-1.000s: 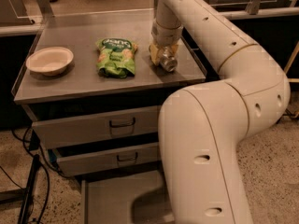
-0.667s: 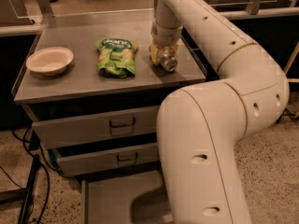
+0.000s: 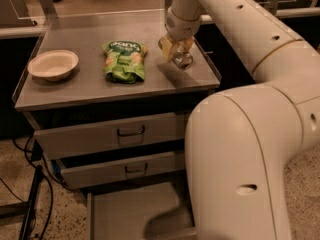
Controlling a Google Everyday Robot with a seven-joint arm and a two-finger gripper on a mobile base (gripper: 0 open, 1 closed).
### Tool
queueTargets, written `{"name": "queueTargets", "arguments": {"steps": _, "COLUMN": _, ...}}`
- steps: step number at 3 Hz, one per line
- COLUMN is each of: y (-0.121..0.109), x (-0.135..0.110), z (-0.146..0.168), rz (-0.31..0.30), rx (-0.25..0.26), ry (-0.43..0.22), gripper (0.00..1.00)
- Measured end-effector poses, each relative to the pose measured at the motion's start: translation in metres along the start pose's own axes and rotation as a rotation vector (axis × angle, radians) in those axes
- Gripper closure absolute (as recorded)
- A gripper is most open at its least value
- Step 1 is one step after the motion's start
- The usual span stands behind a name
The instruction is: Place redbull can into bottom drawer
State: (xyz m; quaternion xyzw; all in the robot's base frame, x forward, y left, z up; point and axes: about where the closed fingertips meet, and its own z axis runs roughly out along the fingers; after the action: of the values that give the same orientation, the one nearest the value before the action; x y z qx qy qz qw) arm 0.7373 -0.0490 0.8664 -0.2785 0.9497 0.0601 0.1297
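Grey metal desk (image 3: 85, 88): no change. Wide, shallow grey bottom drawer (image 3: 130, 209): standing open below. Two-finger gripper (image 3: 176, 51), near the desk's right edge: jaws clamped on the small slim silver redbull can (image 3: 183, 60), now raised slightly off the surface. Judgement: grasp secured; transfer downward outstanding.

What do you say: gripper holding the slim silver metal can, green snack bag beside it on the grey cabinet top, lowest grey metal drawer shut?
Not shut: the camera view shows the lowest grey metal drawer pulled open. The gripper holds the slim silver metal can, with the green snack bag beside it.
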Motion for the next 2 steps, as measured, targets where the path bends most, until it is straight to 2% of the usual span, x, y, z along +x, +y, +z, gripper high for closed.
{"name": "queueTargets", "arguments": {"steps": 1, "y": 0.0113, "x": 0.0136, "z": -0.0236, "rz": -0.056, "rx": -0.041, "ry": -0.033, "gripper": 1.0}}
{"name": "queueTargets", "arguments": {"steps": 2, "y": 0.0133, "x": 0.0151, "z": -0.0268, "rz": -0.065, "rx": -0.044, "ry": -0.039, "gripper": 1.0}}
